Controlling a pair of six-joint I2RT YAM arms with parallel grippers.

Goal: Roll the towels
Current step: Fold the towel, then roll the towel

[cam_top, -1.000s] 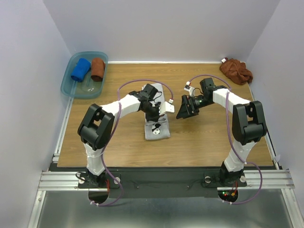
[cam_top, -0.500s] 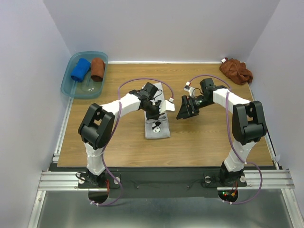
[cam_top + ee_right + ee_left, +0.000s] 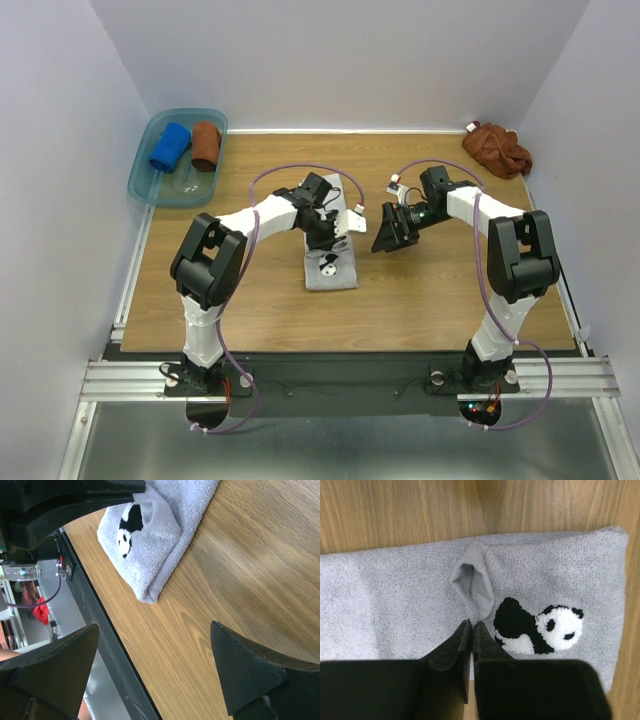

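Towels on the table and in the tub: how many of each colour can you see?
Grey: 1, the panda towel under the left gripper.
Rust-brown: 2, one crumpled in the far right corner, one rolled in the tub.
Blue: 1, rolled in the tub.
Total: 4

Blue tub [image 3: 140, 170] at table's [image 3: 430, 290] corner

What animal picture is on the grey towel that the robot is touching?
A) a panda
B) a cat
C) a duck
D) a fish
A: the grey towel has a black-and-white panda stitched on it, seen just beside the left gripper in the left wrist view.
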